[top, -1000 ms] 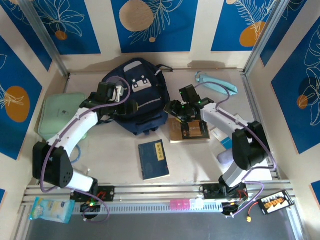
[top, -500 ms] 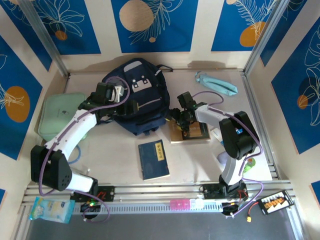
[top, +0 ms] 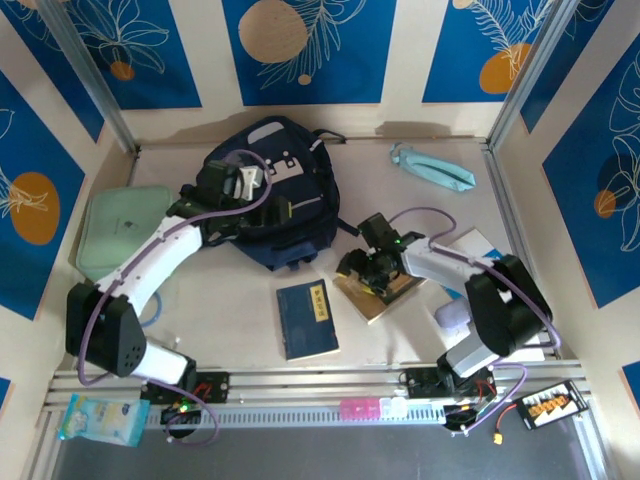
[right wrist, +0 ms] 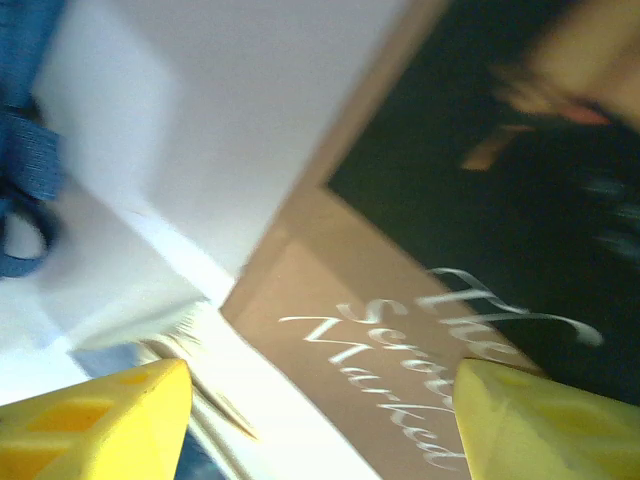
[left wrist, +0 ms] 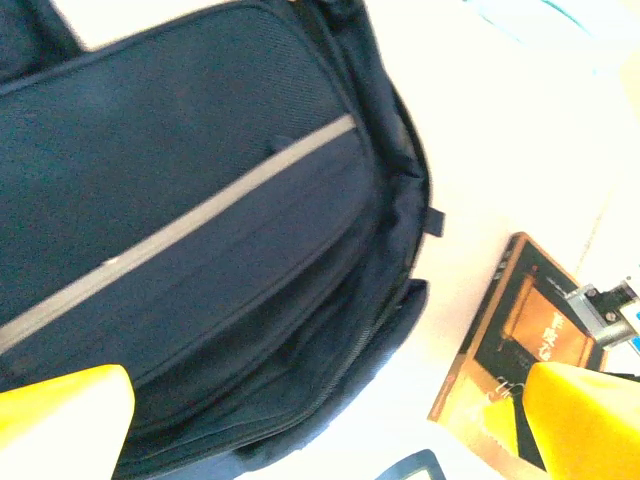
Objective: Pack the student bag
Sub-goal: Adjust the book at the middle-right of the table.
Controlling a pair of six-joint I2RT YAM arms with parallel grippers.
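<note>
Blue-panelled walls, bag by the far edge, book off its near right corner

Pale tabletop (top: 240,310) carries the student bag (top: 300,215) toward the middle of its far edge, long axis running far to near. The left hand (top: 246,184) hangs over the bag's front, spread fully wide and empty, so it is the nearer one. The right hand (top: 368,268) sits on the brown book (top: 398,290), fingers apart; a grip I cannot tell. From it, the bag lies far-left.

We log a robot lab cell: aluminium rail (top: 300,381) along the table edge, printed blue wall panels (top: 305,50), loose cabling (top: 500,425).
</note>
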